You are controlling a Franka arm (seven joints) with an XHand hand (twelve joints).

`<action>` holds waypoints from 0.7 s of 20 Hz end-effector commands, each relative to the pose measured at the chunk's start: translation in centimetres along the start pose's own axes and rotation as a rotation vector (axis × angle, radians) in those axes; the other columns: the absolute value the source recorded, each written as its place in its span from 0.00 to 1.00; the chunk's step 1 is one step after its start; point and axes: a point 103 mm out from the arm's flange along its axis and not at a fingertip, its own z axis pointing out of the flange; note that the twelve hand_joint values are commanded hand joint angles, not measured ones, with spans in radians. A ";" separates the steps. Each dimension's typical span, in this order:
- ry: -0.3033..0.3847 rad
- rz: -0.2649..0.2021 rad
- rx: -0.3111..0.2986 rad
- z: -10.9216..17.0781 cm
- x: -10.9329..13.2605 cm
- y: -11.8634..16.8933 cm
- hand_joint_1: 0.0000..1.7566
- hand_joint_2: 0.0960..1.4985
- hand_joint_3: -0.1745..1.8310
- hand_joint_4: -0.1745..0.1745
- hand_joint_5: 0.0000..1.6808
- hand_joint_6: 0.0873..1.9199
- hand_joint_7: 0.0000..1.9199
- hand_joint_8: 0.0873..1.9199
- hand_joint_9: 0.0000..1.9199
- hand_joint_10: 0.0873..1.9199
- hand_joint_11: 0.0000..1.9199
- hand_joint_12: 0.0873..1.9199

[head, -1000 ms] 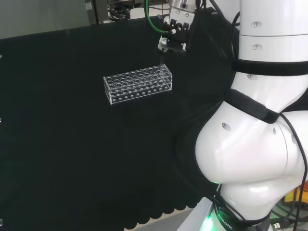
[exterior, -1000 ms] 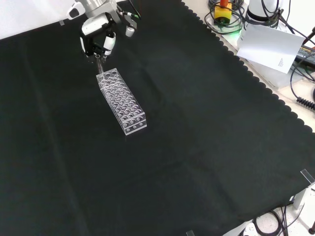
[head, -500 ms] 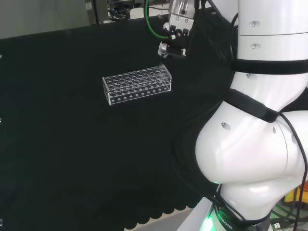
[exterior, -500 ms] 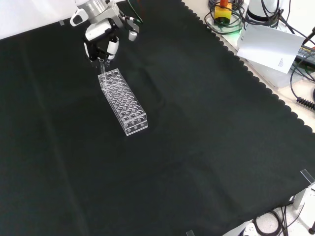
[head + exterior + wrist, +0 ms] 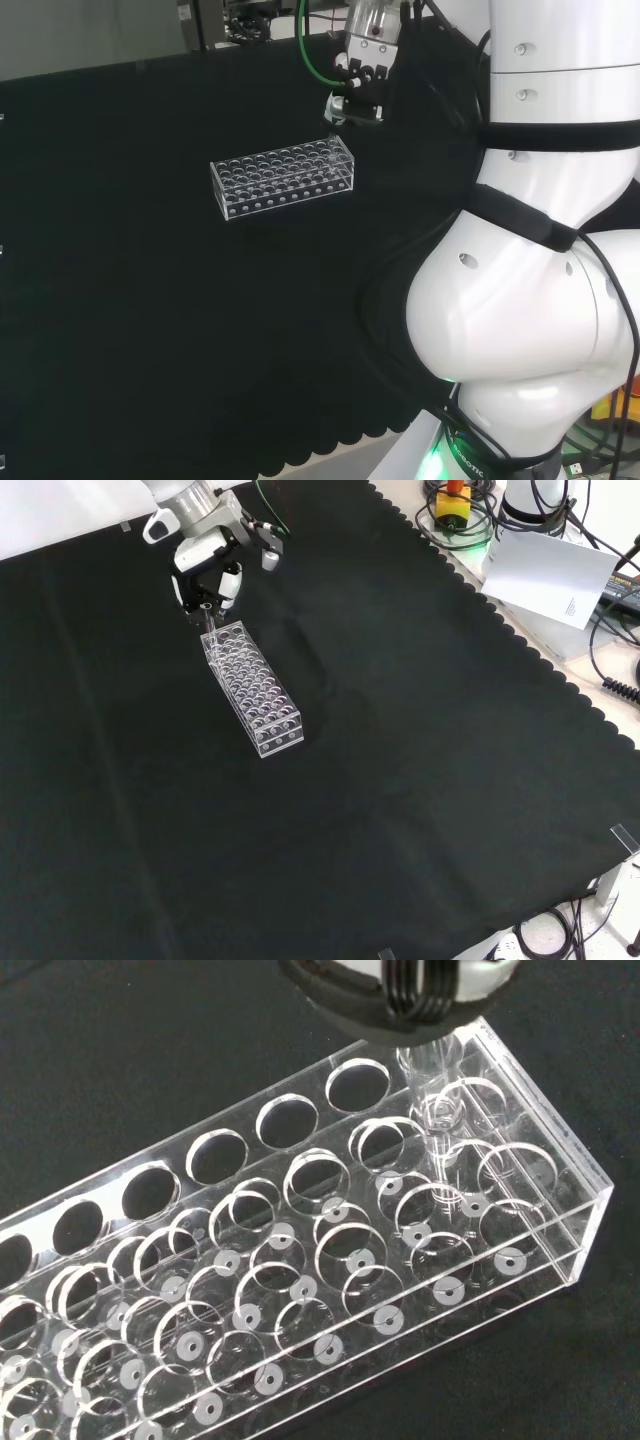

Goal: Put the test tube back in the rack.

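The hand hangs over the far end of the clear rack in the front view, fingers curled about the test tube. The tube stands upright, its lower part entering a hole at the rack's corner, as the wrist view shows. The rack lies on the counter, covered in black cloth. In the head view the hand sits above the rack's right end.
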 end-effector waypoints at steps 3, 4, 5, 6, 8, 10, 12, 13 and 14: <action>0.066 -0.009 0.048 0.1 -0.4 0.3 0.80 0.65 0.09 0.00 0.75 0.06 0.64 0.47 0.60 0.35 0.54 0.55; 0.081 -0.016 0.075 0.1 -0.5 0.4 0.78 0.65 0.09 0.00 0.76 0.07 0.65 0.42 0.62 0.37 0.52 0.58; 0.094 -0.022 0.094 0.1 -0.6 0.4 0.76 0.65 0.09 0.00 0.74 0.15 0.65 0.38 0.64 0.38 0.49 0.61; 0.105 -0.028 0.108 0.1 -0.7 0.5 0.73 0.64 0.07 0.04 0.68 0.21 0.61 0.38 0.62 0.39 0.45 0.63; 0.123 -0.040 0.122 0.0 -0.7 0.5 0.68 0.63 0.02 0.23 0.53 0.29 0.48 0.43 0.54 0.41 0.36 0.68; 0.130 -0.048 0.129 -0.1 -0.7 0.5 0.65 0.62 0.01 0.40 0.41 0.32 0.35 0.46 0.45 0.43 0.29 0.72; 0.138 -0.054 0.129 -0.2 -0.6 0.5 0.64 0.61 0.00 0.50 0.34 0.30 0.25 0.46 0.38 0.44 0.23 0.75; 0.139 -0.057 0.130 -0.3 -0.5 0.5 0.64 0.61 0.00 0.52 0.32 0.29 0.22 0.46 0.36 0.44 0.22 0.76; 0.141 -0.059 0.130 -0.4 -0.5 0.4 0.64 0.61 0.00 0.54 0.31 0.28 0.19 0.46 0.33 0.44 0.20 0.76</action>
